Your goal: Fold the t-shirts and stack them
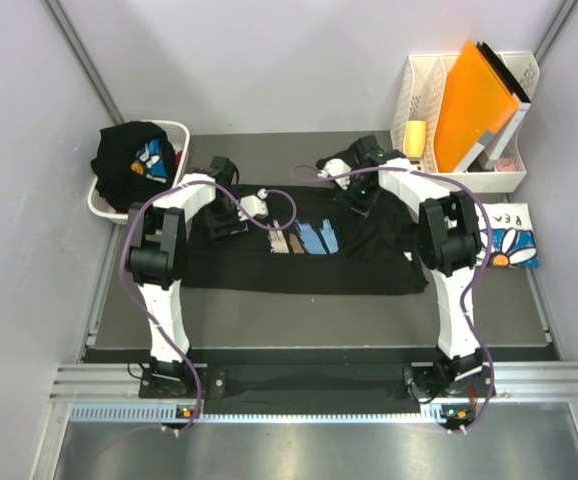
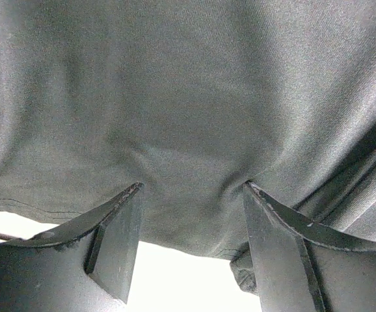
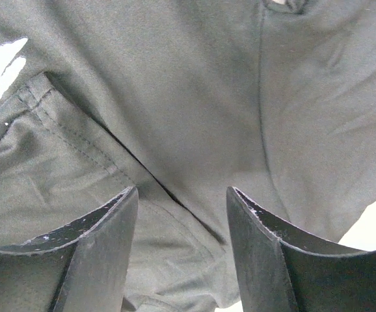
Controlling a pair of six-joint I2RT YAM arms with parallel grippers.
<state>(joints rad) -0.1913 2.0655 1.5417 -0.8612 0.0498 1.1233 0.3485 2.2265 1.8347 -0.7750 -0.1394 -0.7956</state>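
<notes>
A black t-shirt [image 1: 299, 255] with a blue, white and tan chest print lies spread flat across the table. My left gripper [image 1: 229, 222] is down on its left part. In the left wrist view this gripper [image 2: 192, 185] is open, fingertips [image 2: 131, 195] pressing on the cloth near a hem. My right gripper [image 1: 362, 195] is on the shirt's upper right part. In its wrist view it [image 3: 182, 190] is open over a seam and a fold of black cloth [image 3: 175, 97]. Another black t-shirt [image 1: 129, 160] is bundled in the basket. A folded white t-shirt [image 1: 509, 240] with a daisy print lies at the right.
The white laundry basket [image 1: 174, 130] stands at the back left. A white file rack [image 1: 419, 85] with an orange folder [image 1: 474, 100] stands at the back right. Purple cables [image 1: 289, 205] loop over both arms. Grey walls close in on both sides.
</notes>
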